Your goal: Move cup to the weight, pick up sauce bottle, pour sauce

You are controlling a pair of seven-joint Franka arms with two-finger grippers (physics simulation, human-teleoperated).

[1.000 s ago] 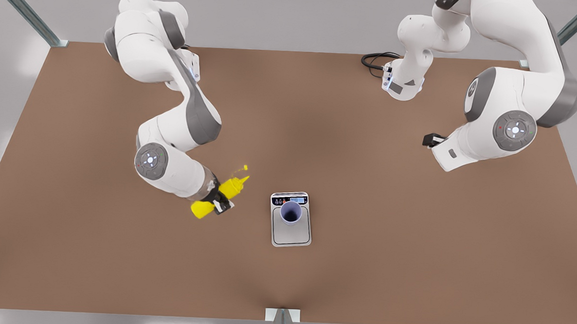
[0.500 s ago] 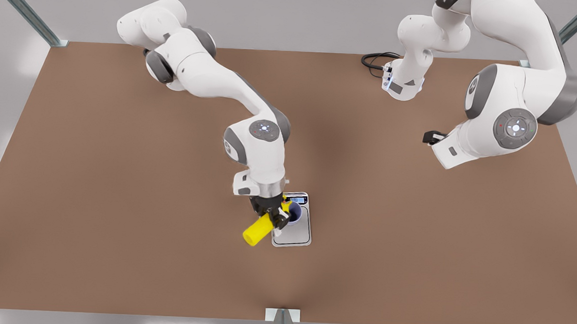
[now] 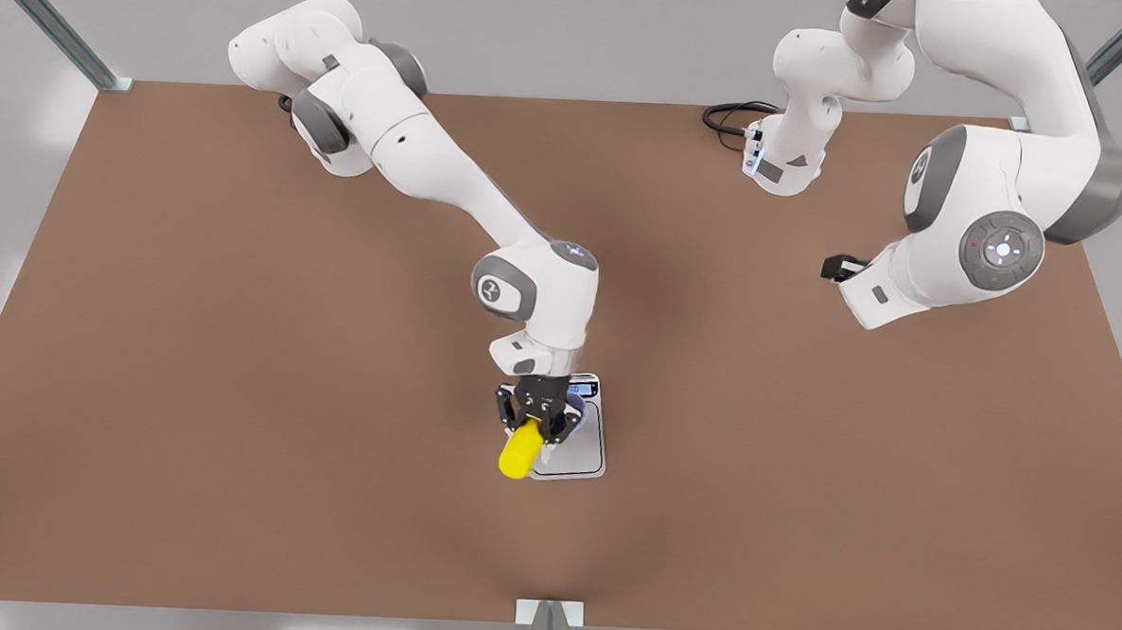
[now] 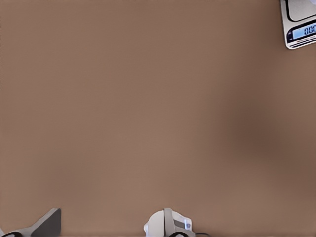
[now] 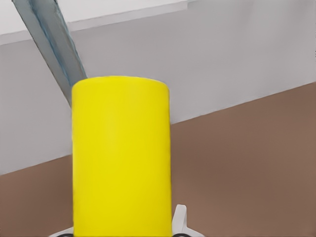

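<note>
— Surface? Plain brown bench (image 3: 234,433), metal posts at far corners.
— Resting on it? Silver-grey weight (image 3: 581,453) near centre, display lit; black cable (image 3: 729,119) coiled at far edge.

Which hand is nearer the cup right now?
The right hand. It grips the sauce bottle, tipped just above the weight where the cup stands. The left hand waits far off, toward the front view's right.

Two arms, one on each side, two grippers (image 3: 538,418) (image 3: 833,267), one yellow bottle (image 3: 520,450), one scale (image 3: 578,441), one cup (image 3: 572,418) partly hidden, one table (image 3: 189,384)
</note>
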